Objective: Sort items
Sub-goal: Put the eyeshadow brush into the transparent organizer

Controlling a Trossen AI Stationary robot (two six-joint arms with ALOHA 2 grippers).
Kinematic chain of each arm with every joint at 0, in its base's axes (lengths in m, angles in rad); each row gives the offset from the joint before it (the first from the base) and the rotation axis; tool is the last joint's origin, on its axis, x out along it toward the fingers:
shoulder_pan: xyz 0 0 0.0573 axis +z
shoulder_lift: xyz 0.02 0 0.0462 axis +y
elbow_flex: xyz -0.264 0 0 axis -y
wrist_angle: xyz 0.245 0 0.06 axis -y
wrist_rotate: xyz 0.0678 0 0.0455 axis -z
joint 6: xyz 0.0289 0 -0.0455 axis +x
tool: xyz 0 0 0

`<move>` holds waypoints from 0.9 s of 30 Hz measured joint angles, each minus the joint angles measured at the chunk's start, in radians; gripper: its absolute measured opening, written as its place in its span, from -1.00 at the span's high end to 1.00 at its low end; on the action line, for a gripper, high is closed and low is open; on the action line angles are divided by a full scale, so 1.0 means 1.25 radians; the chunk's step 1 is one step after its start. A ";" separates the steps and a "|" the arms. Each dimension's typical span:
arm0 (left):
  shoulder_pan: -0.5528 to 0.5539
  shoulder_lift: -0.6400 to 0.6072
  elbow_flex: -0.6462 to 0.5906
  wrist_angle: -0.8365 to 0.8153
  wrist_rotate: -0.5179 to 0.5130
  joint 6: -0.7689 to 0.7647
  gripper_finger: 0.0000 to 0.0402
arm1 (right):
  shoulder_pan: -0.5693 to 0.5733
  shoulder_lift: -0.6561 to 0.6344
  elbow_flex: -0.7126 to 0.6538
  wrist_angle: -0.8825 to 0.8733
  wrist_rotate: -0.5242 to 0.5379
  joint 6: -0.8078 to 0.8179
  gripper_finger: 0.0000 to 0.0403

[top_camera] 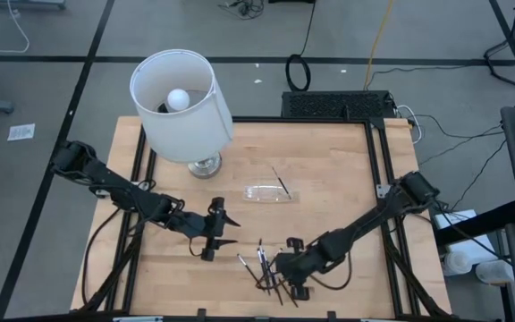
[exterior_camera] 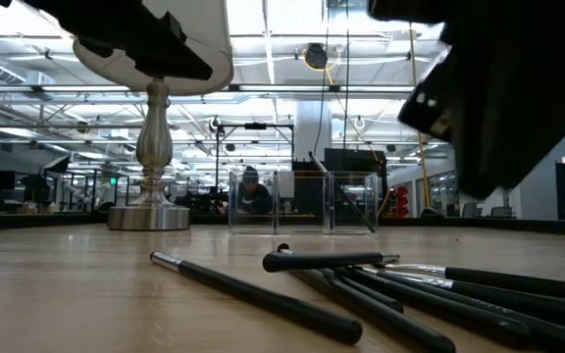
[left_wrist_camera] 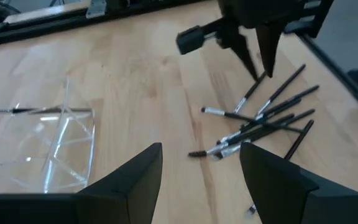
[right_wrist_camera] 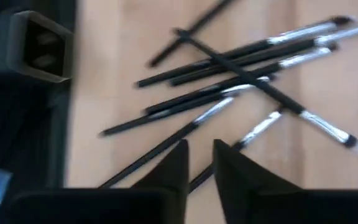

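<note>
1. Seven or so thin dark sticks with pale or silvery ends [top_camera: 266, 268] lie in a loose heap at the lower centre of the high view, and one more [top_camera: 280, 182] rests on the small clear plastic tray [top_camera: 271, 192] at mid-frame. The right gripper [top_camera: 286, 279] sits over the heap. The left gripper [top_camera: 223, 228], fingers spread and empty, is left of it. One white-shaded lamp on a silver base [top_camera: 186, 103] fills the upper left.
2. Low view: about six sticks show; the right arm's dark bulk cuts off the upper right.
3. Left wrist view: the heap lies right of centre, with the tray at the left edge.
4. Right wrist view: about eight crossed sticks; the fingers [right_wrist_camera: 169, 168] stand narrowly apart, nothing visibly between them.
</note>
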 joint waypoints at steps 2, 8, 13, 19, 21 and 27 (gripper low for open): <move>0.000 0.000 0.000 -0.009 0.000 0.012 -0.11 | -0.005 0.006 0.001 -0.016 0.023 0.028 0.46; 0.001 0.000 0.000 -0.034 0.000 0.025 -0.11 | -0.003 0.006 0.002 -0.061 0.103 0.106 0.08; 0.001 0.000 0.000 -0.065 -0.001 0.025 -0.11 | 0.022 0.007 0.002 -0.051 0.142 0.165 0.00; 0.002 0.000 0.000 -0.063 -0.001 0.010 -0.11 | 0.042 0.045 0.002 -0.032 0.141 0.218 -0.01; 0.002 0.000 0.000 -0.063 -0.001 0.004 -0.11 | 0.043 0.054 0.002 -0.029 0.142 0.218 -0.01; 0.002 0.000 0.000 -0.062 -0.001 -0.010 -0.11 | 0.038 0.060 0.002 -0.040 0.145 0.197 0.02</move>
